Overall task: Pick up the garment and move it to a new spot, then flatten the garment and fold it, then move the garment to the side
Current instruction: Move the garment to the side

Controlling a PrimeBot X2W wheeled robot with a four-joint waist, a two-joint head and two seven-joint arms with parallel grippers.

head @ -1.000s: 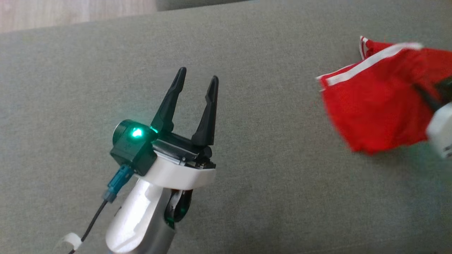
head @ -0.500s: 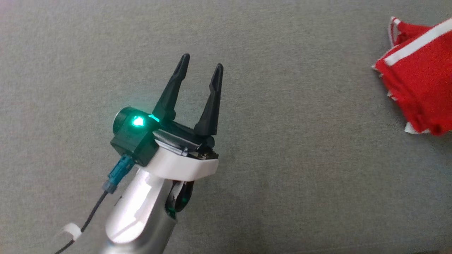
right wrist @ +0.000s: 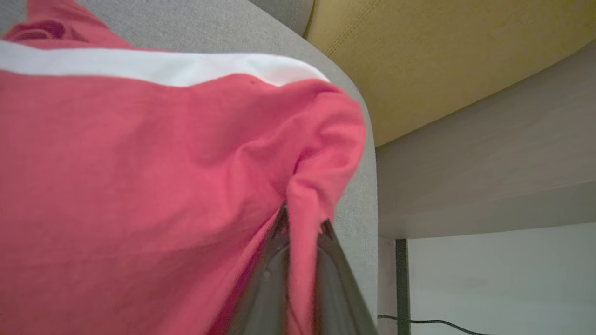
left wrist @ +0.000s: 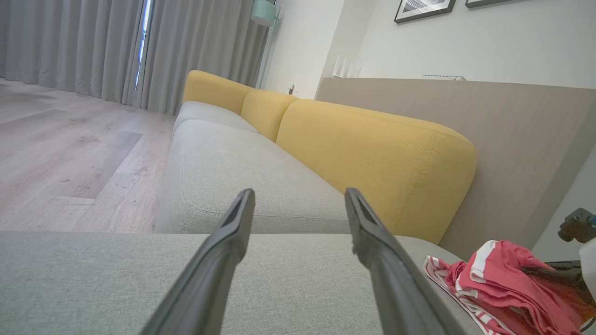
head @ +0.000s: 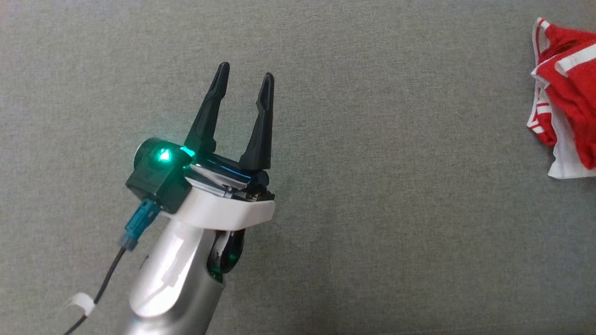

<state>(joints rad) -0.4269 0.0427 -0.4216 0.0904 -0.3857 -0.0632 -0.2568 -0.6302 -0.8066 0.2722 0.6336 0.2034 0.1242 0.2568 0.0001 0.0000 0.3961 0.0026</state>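
Observation:
The garment (head: 565,88) is red cloth with white stripes, bunched at the right edge of the head view on the grey cushion (head: 372,209). In the left wrist view the garment (left wrist: 498,284) lies crumpled at the lower right. My right gripper (right wrist: 302,223) is shut on a fold of the red garment (right wrist: 139,177), which drapes over its fingers (right wrist: 270,279). My left gripper (head: 244,79) stands open over bare cushion, far left of the garment, with nothing between its fingers (left wrist: 233,232).
The grey cushion (left wrist: 93,279) is a wide flat seat. A yellow backrest (left wrist: 372,153) runs along the sofa beyond it, with a wood panel (left wrist: 512,139) behind. Wooden floor (left wrist: 56,153) and curtains lie to the left.
The head camera has shifted, so the garment now sits further right and partly out of frame. The garment looks more bunched, with more white showing. My left gripper stays open.

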